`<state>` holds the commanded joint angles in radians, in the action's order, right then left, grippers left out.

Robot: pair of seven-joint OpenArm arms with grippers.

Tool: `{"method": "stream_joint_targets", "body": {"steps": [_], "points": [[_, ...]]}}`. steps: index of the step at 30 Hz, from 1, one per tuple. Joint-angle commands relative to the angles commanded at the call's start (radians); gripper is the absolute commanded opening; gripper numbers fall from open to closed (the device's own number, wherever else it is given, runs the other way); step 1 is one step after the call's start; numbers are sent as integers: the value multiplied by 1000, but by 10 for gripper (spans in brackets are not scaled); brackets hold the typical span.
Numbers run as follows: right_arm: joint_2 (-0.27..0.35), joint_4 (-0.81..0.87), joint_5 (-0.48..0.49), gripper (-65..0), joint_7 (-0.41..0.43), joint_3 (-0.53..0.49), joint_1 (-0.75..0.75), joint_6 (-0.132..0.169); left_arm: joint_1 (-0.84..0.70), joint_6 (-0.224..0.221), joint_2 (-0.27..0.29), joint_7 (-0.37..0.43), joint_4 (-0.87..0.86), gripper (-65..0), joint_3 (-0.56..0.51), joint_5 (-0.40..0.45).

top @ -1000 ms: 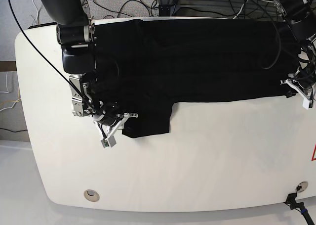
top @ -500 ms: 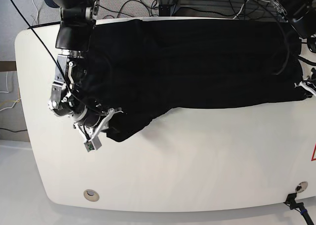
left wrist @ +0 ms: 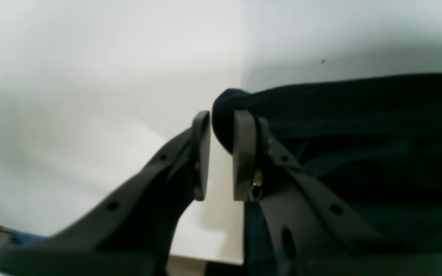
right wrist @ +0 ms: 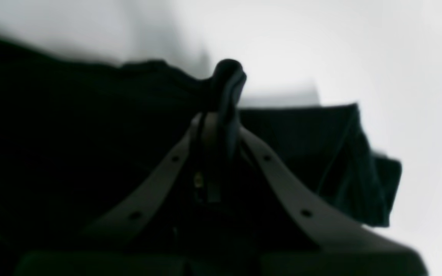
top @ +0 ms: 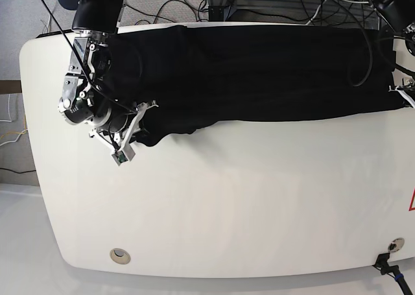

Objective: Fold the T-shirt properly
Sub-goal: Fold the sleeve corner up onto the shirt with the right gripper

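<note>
The large black fabric T-shirt (top: 259, 74), its near edge drawn farther back than before, is spread along the far side of the white table (top: 227, 198), its edge pinched between the jaws of the black-and-silver left gripper (left wrist: 223, 153) and right gripper (right wrist: 219, 122).

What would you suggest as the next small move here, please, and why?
Perhaps ease the right gripper back slightly to straighten the T-shirt: its near edge looks fairly straight toward the left gripper but wavy and sagging beside the right one.
</note>
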<state>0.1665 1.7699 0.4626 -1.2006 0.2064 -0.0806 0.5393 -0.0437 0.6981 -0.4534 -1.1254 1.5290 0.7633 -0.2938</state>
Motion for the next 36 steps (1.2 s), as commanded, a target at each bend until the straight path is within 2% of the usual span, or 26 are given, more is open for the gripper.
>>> {"method": "stream_joint_targets", "body": {"steps": [2, 6, 8, 14, 25, 27, 31, 32, 34, 36], "points": [[8, 0, 28, -650, 0, 0, 25, 2, -37, 0, 0, 0, 20, -564, -2, 0], [60, -2, 172, -650, 0, 0, 89, 0, -95, 0, 0, 0, 34, -564, -2, 0], [78, 0, 180, -650, 0, 0, 121, 0, -133, 0, -3, 0, 40, -564, -2, 0], [78, 31, 180, -650, -37, 0, 189, 0, -209, 0, -5, 0, 40, -564, -2, 2], [78, 29, 176, -650, -51, -3, 241, -2, -207, 0, -11, 0, 40, -563, 2, 6], [92, 29, 176, -641, -51, -5, 255, -5, -207, 0, -26, 0, 40, -560, 2, 6], [98, 32, 180, -411, -51, -5, 258, -2, -199, 0, -29, 0, 40, -552, -2, 6], [98, 32, 180, -366, -51, -5, 256, -2, -183, 0, -29, 2, 40, -522, -3, 6], [97, 32, 180, -303, -51, -5, 253, -2, -146, 0, -29, 2, 40, -407, -3, 8], [97, 32, 180, -294, -46, -5, 252, -2, -117, 0, -29, 2, 40, -272, -3, 8]]}}
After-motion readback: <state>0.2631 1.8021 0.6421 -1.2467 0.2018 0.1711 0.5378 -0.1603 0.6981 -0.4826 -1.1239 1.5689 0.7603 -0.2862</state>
